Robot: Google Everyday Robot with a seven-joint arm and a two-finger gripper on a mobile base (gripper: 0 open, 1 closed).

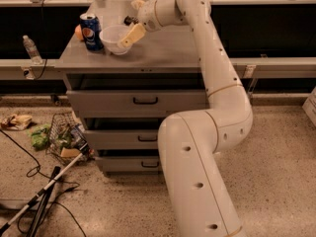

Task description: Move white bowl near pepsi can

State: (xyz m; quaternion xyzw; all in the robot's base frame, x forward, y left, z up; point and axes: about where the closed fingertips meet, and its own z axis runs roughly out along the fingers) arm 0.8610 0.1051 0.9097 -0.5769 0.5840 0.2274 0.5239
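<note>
The white bowl (113,37) sits upright on the grey cabinet top (163,53), just right of the pepsi can (91,31), a small gap between them. The can is blue with the round logo and a silver top, and stands upright near the top's left edge. My gripper (129,34) reaches in from the right. Its tan finger (132,33) lies across the bowl's right rim, and the gripper is open.
A small orange fruit (77,31) lies just behind the can on its left. A clear water bottle (31,49) stands on the ledge at far left. A wire basket (63,138), litter and cables lie on the floor left of the drawers.
</note>
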